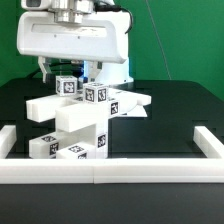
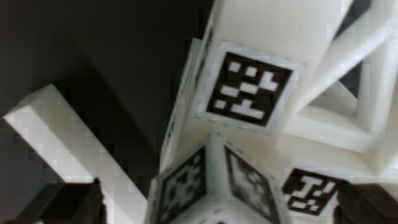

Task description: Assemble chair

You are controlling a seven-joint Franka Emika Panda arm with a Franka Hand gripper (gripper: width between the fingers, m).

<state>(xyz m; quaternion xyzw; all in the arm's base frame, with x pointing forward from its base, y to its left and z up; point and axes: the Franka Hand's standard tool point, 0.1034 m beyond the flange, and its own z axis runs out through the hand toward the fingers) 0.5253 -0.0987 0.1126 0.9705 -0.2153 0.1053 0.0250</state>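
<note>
Black tabletop (image 1: 170, 120), green backdrop; chair (image 1: 85, 120) stack sits right under my gripper (image 1: 72, 72), long axis upright, jaws spread wide, holding nothing

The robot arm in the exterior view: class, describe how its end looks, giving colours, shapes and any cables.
A broad, boxy white housing fills the top of the exterior view, with a ribbed silver-grey metal cylinder above it. Darker parts hang below, partly hidden. A thin dark cable runs down beside it. In the wrist view, dark blurred fingertips show.
</note>
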